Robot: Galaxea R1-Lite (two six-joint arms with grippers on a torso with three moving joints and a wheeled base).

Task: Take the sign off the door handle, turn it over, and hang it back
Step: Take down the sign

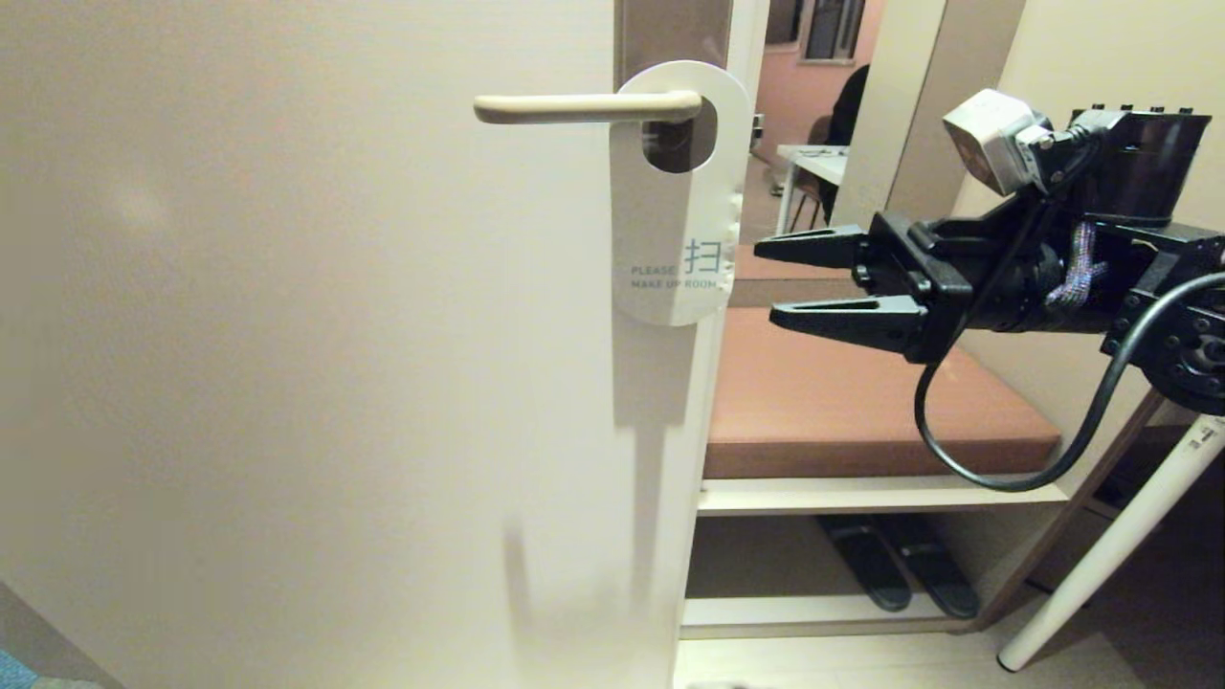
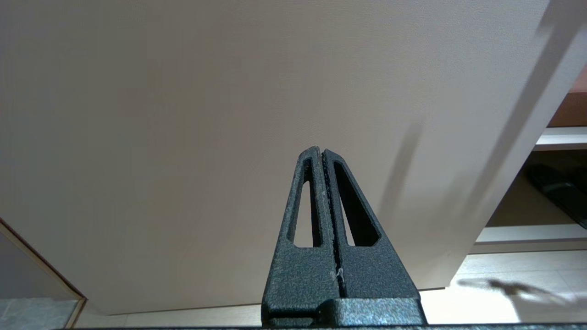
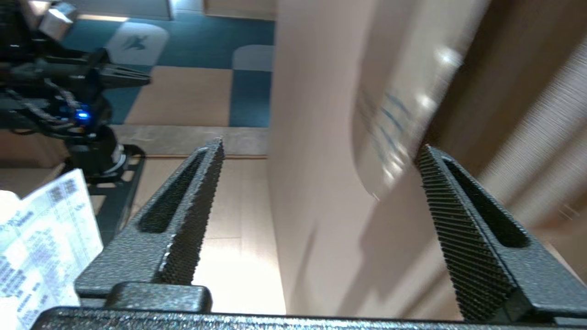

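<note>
Right end effector (image 1: 770, 285) fingers apart, empty, beside sign (image 1: 678, 196); sign hangs vertical on door handle (image 1: 586, 107), white face out.

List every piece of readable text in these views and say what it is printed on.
"PLEASE MAKE UP ROOM", with a large Chinese character 扫 to the right of "PLEASE": on the white face of the sign hanging on the door handle.
Printed paper sheet in the right wrist view: lines of small print, too blurred to read.
No other text is legible.

Smooth white card sign (image 1: 678, 239) on a satin cream handle (image 1: 584, 108); matt textured door (image 1: 306, 383).
</note>
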